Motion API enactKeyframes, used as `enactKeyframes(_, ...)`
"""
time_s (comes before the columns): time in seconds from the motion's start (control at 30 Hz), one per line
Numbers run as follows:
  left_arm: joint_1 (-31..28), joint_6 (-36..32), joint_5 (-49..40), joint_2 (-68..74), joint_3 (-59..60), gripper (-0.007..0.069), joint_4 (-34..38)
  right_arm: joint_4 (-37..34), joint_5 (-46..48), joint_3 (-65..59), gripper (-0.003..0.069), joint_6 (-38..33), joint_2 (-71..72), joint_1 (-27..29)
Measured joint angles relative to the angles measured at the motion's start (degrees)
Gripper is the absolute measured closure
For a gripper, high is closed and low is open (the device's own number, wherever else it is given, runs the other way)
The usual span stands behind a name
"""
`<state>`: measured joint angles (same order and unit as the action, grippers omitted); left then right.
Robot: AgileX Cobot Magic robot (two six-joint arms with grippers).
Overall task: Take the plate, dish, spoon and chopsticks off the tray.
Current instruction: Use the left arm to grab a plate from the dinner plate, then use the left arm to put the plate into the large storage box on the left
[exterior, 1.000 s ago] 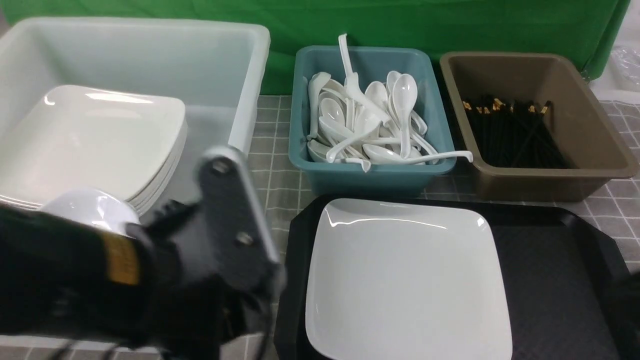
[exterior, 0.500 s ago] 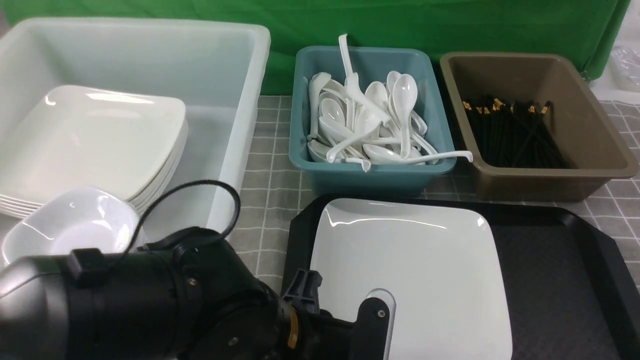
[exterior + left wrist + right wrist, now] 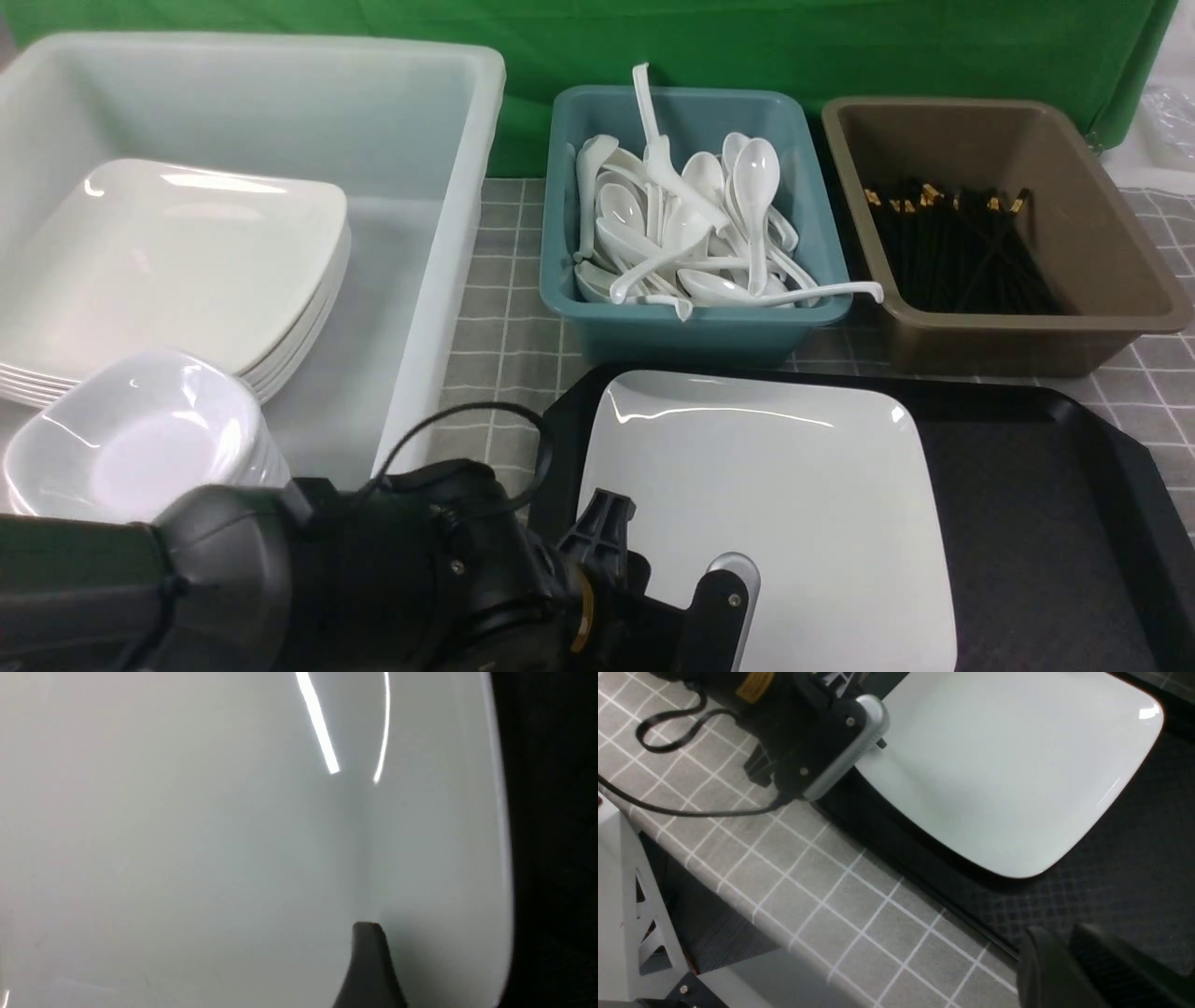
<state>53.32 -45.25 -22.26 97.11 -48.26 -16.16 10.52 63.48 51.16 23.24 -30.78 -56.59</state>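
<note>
The large white plate [image 3: 756,504] lies flat on the left part of the black tray [image 3: 1036,523]. My left gripper [image 3: 721,607] is at the plate's near left edge. In the left wrist view [image 3: 460,933] it is open: one dark finger [image 3: 369,961] lies over the plate [image 3: 187,835], and the other is lost in the dark past the rim. My right gripper [image 3: 1069,945] is shut and empty, high above the table. No loose spoon, chopsticks or dish shows on the tray.
A white tub [image 3: 439,233] at the left holds stacked plates [image 3: 177,261] and small dishes [image 3: 140,439]. A teal tub [image 3: 691,327] holds spoons. A brown tub [image 3: 1111,233] holds chopsticks [image 3: 962,247]. Grey checked cloth [image 3: 808,868] runs to the table's edge.
My left arm swung right and down from in front of the white tub to the plate's near left edge. The small dishes in the tub are now uncovered. The plate has not moved.
</note>
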Motion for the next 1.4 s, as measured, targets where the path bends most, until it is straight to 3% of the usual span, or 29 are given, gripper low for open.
enactKeyframes(0.37, 0.0, 3.5, 2.8, 2.0, -0.5, 0.0233, -4.6, -0.1, -0.1, 0.0, 0.0533, -0.2, 0.0, 0.0)
enactKeyframes(0.57, 0.2, 3.7, 2.3, 2.6, -0.7, 0.0347, -4.6, -0.1, -0.1, 0.0, 0.0526, -0.8, 0.0, 0.0)
enactKeyframes(0.63, 1.0, 3.2, 1.9, 2.7, -0.7, 0.0445, -5.8, -0.1, 0.0, 0.0, 0.0521, -2.1, 0.0, 0.0)
enactKeyframes(0.8, 4.3, 4.2, -2.4, 0.4, -0.8, 0.0452, -5.6, -0.1, 0.0, 0.0, 0.0515, -2.5, 0.0, 0.0)
enactKeyframes(1.07, 12.1, 11.0, -8.5, -14.6, -0.5, 0.0586, -3.9, -0.1, -2.5, 0.0, 0.0515, -2.9, 0.0, 0.0)
enactKeyframes(1.27, 13.6, 12.8, -12.8, -27.0, -0.1, 0.0592, -1.7, 1.5, -6.3, 0.0, 0.0517, -2.0, 0.0, 0.0)
enactKeyframes(1.4, 13.7, 12.8, -13.0, -34.7, 0.1, 0.0592, -0.8, 4.6, -7.0, 0.1, 0.0578, 1.2, 0.0, 0.0)
